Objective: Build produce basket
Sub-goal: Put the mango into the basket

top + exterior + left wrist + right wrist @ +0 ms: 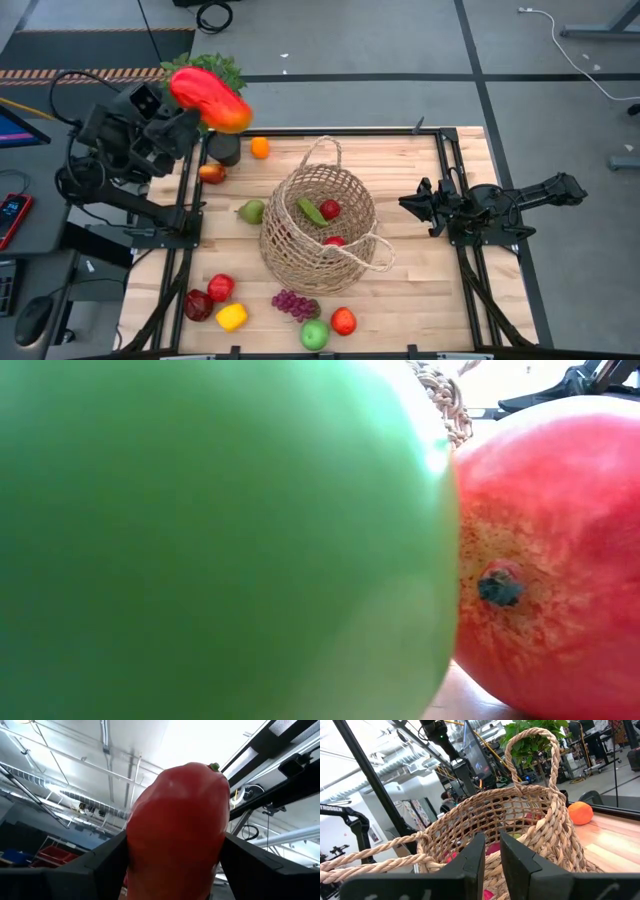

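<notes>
Big glossy red pepper [175, 830] fills the left pincer [190, 118], raised high; right pincer [490, 857] clenched empty beside tan wicker basket [318, 232]; sign reads TROSSEN.

i see a glossy, smooth red pepper [175, 830] between my left gripper's [172, 865] matt black fingers [95, 865]. the basket [318, 216] is rough woven wicker on a pale wood table [420, 290]. near it, shiny apples [315, 334].

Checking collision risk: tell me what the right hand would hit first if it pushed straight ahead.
Most likely the basket: the shut right hand points straight at its woven wall, with nothing visible between them, though the gap is hard to judge.
</notes>
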